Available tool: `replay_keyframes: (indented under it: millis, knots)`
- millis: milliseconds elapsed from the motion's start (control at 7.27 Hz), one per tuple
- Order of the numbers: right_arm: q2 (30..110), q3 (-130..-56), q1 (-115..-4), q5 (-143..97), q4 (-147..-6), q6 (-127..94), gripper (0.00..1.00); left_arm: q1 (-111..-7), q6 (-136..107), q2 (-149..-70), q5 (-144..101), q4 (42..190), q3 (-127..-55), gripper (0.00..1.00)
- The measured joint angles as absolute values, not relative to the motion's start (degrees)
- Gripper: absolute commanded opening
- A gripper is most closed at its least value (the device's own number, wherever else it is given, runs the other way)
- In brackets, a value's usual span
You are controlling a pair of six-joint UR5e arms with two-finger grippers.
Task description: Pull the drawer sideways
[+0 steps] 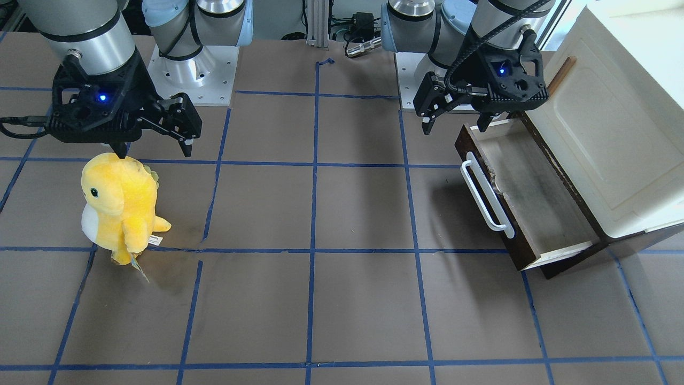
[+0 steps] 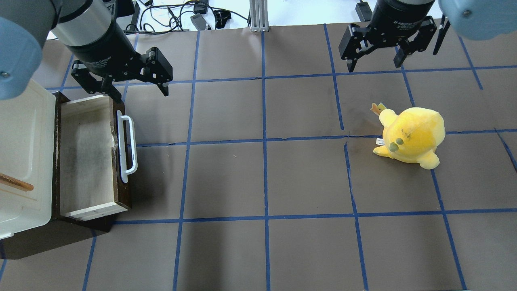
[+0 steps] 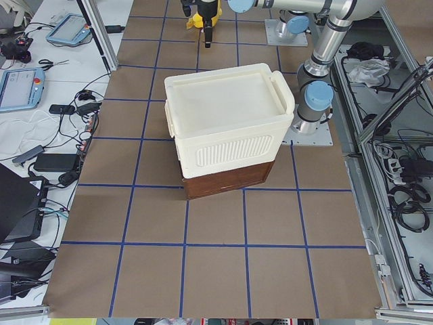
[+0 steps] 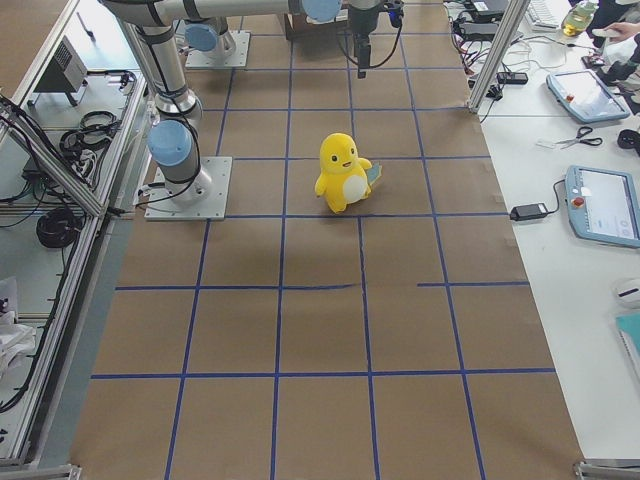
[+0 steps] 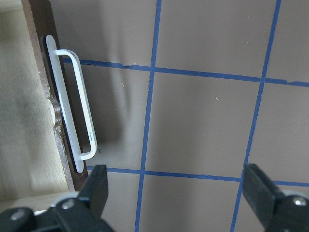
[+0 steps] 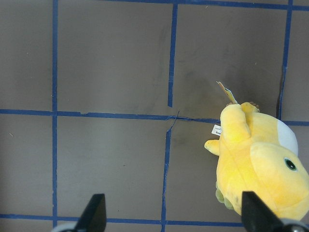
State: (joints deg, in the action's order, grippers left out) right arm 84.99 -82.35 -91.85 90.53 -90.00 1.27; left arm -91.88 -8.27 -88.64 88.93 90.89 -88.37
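The drawer (image 2: 85, 153) stands pulled out of the cream-white cabinet (image 2: 24, 153) at the table's left, with its dark brown front and long white bar handle (image 2: 128, 147) facing the table's middle. It also shows in the front-facing view (image 1: 534, 203). My left gripper (image 2: 140, 93) is open and empty, hovering above the far end of the drawer front, apart from the handle. In the left wrist view the handle (image 5: 72, 106) lies to the left, ahead of the open fingers (image 5: 96, 186). My right gripper (image 2: 374, 66) is open and empty, far right.
A yellow plush toy (image 2: 412, 135) stands on the right part of the table, just below my right gripper (image 1: 154, 153). The cabinet has a small brown wooden handle (image 2: 16, 184). The brown table surface (image 2: 262, 182) has blue tape lines.
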Motion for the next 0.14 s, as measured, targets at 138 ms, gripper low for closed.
replay_keyframes:
  millis: [138]
  knots:
    - [84.99,-82.36,-91.85,90.53,-90.00,1.25,1.00,-91.94,-8.28,-88.65,88.94,90.88,-88.53,1.00]
